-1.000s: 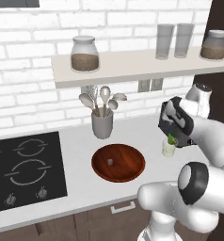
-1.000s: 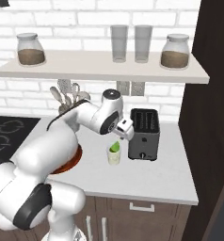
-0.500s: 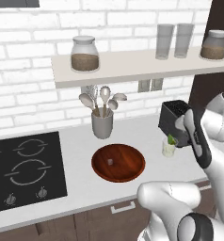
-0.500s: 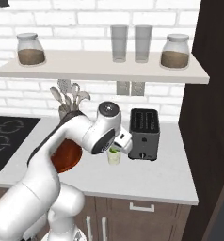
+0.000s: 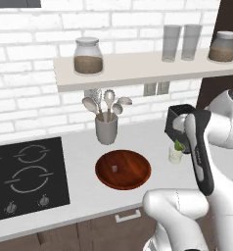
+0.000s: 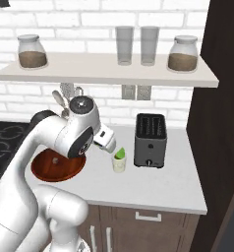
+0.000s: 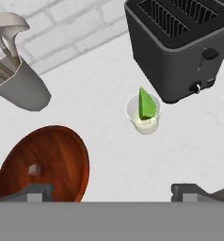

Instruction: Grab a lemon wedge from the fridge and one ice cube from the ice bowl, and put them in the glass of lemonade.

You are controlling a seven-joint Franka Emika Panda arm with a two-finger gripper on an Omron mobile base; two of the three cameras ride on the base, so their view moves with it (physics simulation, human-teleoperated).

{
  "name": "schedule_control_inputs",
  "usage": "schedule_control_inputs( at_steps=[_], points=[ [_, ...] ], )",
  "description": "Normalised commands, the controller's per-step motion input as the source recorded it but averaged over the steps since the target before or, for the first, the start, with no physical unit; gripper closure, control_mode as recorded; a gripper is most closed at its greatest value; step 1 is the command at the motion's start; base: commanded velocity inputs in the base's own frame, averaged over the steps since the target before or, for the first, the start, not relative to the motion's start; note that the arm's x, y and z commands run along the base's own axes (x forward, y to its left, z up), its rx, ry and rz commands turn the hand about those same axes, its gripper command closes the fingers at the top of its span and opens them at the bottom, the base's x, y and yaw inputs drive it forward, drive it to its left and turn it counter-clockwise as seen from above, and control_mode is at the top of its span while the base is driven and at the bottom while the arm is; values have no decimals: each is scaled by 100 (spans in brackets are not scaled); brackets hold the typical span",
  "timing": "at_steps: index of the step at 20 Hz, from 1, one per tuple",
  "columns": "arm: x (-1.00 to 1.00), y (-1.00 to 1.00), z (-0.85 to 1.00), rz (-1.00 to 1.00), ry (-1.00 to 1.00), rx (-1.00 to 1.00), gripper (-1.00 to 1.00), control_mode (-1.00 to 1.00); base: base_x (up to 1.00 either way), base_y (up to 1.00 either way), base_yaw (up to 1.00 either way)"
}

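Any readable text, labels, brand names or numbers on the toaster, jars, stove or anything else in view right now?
None readable.
Toaster: plain black, a lever and a knob, no brand or marks.
Two shelf jars: no labels.
Stove: ring outlines and two knobs, no numbers.
Glass of lemonade, ice bowl, utensil cup: blank.

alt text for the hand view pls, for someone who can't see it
Looking down on a pale counter: a lemon wedge stands in the glass of lemonade, close beside a black toaster. At lower left, the wooden ice bowl holds one ice cube, with a grey utensil cup beyond it. The open gripper hangs empty above.
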Motion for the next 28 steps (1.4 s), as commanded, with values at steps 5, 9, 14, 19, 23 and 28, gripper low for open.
schedule_control_inputs(
  at_steps=[5, 9, 14, 19, 23, 28],
  points=[
    [-11, 73, 63, 3, 0, 0, -100, -100, 0, 0, 0],
    [-9, 27, 33, 5, -1, 0, -100, -100, 0, 0, 0],
    [-49, 22, 25, 1, -17, 0, -100, -100, 0, 0, 0],
    [-85, 26, 33, 1, -32, 0, -100, -100, 0, 0, 0],
    [-83, 39, 29, 4, -26, 0, -100, -100, 0, 0, 0],
    [-16, 47, 12, 1, -10, -2, -100, -100, 0, 0, 0]
  ],
)
